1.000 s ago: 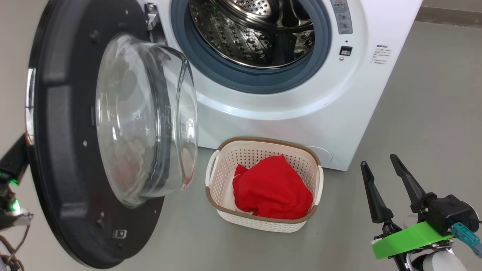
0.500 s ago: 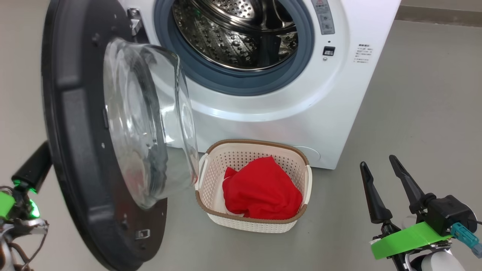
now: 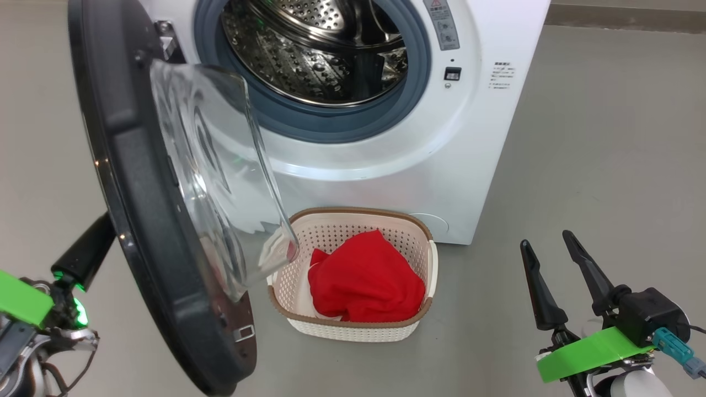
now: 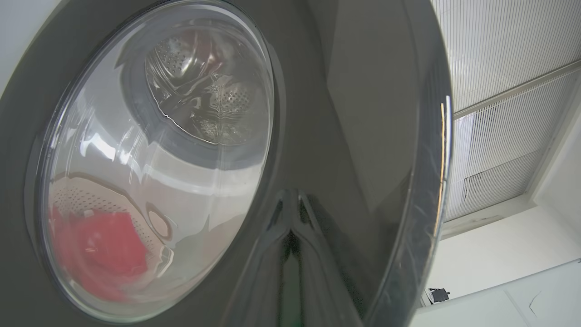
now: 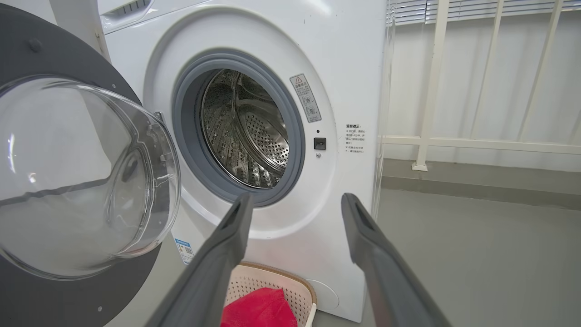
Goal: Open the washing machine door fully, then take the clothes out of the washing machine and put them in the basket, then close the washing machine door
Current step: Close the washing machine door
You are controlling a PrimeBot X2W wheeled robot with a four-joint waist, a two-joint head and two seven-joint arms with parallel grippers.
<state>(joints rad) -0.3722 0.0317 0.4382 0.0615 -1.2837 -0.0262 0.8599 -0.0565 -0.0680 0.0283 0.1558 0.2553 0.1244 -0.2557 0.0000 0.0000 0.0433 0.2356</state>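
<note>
The left pincer [image 4: 290,236] is pressed together with nothing pinched. In the left wrist view its tips are seen right up against the glossy black outer face of the washing machine door [image 3: 138,182], meeting their own reflection there. In the head view its dark fingers are tucked behind the door's edge at the lower left.

The right pincer [image 3: 545,238] is spread wide and nothing is held or touched. It's parked low at the right over the grey floor [image 3: 606,165], well apart from everything.

The door is swung partway out from the washing machine [image 3: 485,138] and is seen nearly edge-on, with the clear glass window [image 3: 220,182] bulging toward the opening. The steel drum [image 3: 309,49] and the grey rubber ring [image 3: 331,124] are left exposed, and no fabric can be made out inside.

The clothes [image 3: 364,284] are found as a bright red bundle in the basket [image 3: 358,211], with a bit of white peeking out underneath. The basket is set on the floor just in front of the machine, below the opening and partly overlapped by the glass.

Writing-wise, a grey warning label [image 3: 444,25] with a red triangle is stuck beside the ring. Small print [image 3: 502,74] is spotted further right, and a blue-topped sticker [image 5: 184,250] sits low on the front. None of it can be read.
</note>
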